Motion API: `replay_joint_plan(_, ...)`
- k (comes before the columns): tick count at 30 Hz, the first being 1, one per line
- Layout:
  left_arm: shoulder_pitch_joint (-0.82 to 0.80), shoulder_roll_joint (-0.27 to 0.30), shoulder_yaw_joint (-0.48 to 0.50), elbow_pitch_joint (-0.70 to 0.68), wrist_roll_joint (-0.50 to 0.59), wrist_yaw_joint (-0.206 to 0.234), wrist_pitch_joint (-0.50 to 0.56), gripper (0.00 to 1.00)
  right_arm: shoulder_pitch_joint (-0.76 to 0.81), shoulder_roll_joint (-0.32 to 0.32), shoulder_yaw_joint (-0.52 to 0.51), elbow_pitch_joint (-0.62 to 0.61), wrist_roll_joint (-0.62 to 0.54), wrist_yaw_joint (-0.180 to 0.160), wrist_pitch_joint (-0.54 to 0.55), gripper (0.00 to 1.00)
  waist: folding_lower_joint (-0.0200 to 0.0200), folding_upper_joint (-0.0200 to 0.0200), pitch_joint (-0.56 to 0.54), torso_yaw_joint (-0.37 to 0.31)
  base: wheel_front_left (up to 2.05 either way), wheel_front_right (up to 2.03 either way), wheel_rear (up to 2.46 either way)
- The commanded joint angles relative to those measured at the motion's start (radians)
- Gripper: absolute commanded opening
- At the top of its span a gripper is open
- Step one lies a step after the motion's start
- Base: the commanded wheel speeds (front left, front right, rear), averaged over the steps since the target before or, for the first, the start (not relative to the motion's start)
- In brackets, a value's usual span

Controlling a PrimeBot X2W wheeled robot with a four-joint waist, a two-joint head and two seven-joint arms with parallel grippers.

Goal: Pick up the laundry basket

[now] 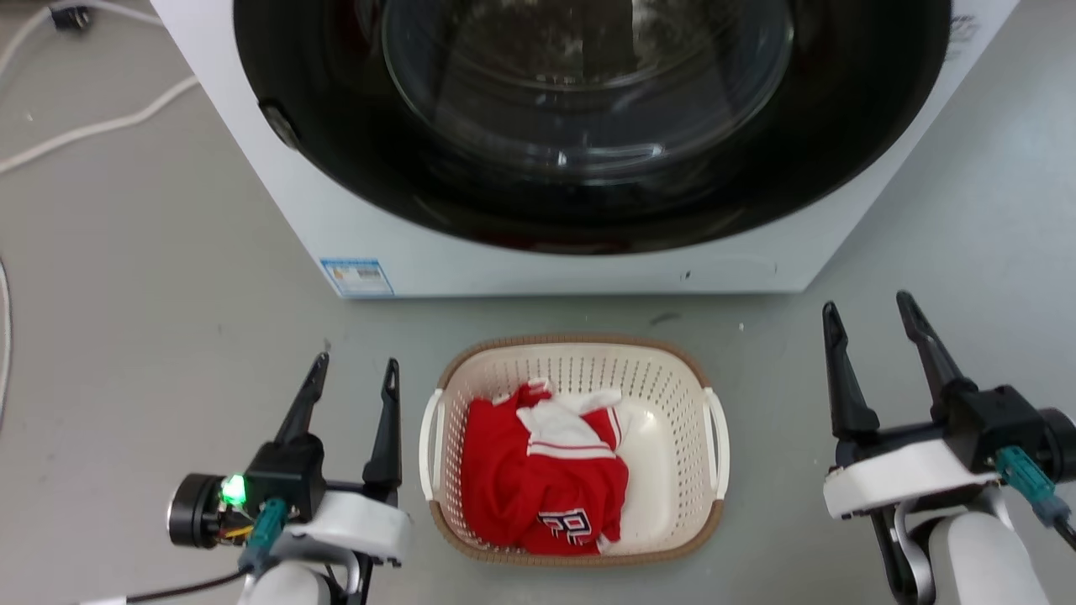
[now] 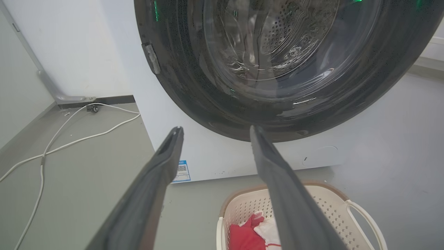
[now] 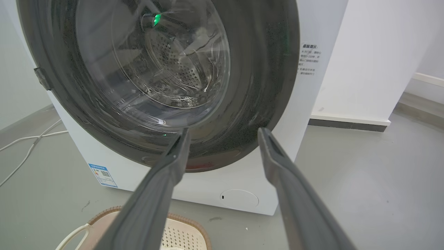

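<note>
Cream-white perforated plastic, rounded-rectangular with a brown woven-look rim, the laundry basket [image 1: 588,370] sits on the grey floor [image 1: 168,353] just in front of the white front-loading washer [image 1: 378,235], between the two hands and touched by neither. A crumpled red and white garment [image 1: 538,479] fills its left and near part, so the load probably weighs more on that side; lifted unevenly, the basket could tip and spill the cloth. Its thin white loop handles [image 1: 429,445] hug the left and right sides, leaving little gap for a finger. A finger that misses the loop may simply push the light basket across the smooth floor. The left hand [image 1: 356,361] hovers just beside the left handle with its two long dark fingers spread and nothing between them. The right hand [image 1: 867,302] stands well apart from the right handle, its fingers likewise spread and empty. That uneven standoff looks like the main risk: if both arms close in at the same pace, the left one arrives first and shoves the basket rightward before the far side is braced. Both hands point toward the washer rather than at the handles, so they need turning inward, and a careless forward reach could knock fingertips against the washer's front, which stands close behind the basket. A white cable [image 1: 92,126] lies well off to the left, out of the way.
</note>
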Motion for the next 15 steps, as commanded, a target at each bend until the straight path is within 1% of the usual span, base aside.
replay_joint_plan(1,-0.038,0.006,0.012,0.02,0.001,-0.001,-0.003,1.0,-0.037,-0.001,-0.002,0.015,-0.014,0.0,-0.002,1.0,0.0,0.0,0.106,0.002,0.0,0.0,0.0)
replay_joint_plan(4,-0.097,0.024,0.014,0.065,0.021,-0.002,-0.003,1.0,-0.085,-0.001,0.011,0.063,0.002,0.0,0.001,1.0,0.0,0.0,0.168,0.0,0.0,0.0,0.0)
replay_joint_plan(6,-0.147,0.053,-0.003,0.084,0.064,0.012,-0.002,1.0,-0.132,-0.001,0.021,0.092,0.005,0.0,0.004,1.0,0.0,0.0,0.219,-0.003,0.0,0.0,0.0)
replay_joint_plan(9,-0.203,0.059,-0.015,0.132,0.061,0.015,-0.003,1.0,-0.186,-0.001,0.032,0.146,0.0,0.0,0.012,1.0,0.0,0.0,0.281,-0.008,0.0,0.0,0.0)
replay_joint_plan(11,-0.256,0.085,-0.02,0.157,0.073,0.013,-0.003,1.0,-0.239,-0.001,0.05,0.185,0.003,0.0,0.026,1.0,0.0,0.0,0.327,-0.018,0.0,0.0,0.0)
replay_joint_plan(15,-0.335,0.104,-0.042,0.249,0.06,-0.019,-0.003,1.0,-0.334,-0.001,0.072,0.28,0.025,0.0,0.045,1.0,0.0,0.0,0.403,-0.033,0.0,0.0,0.0)
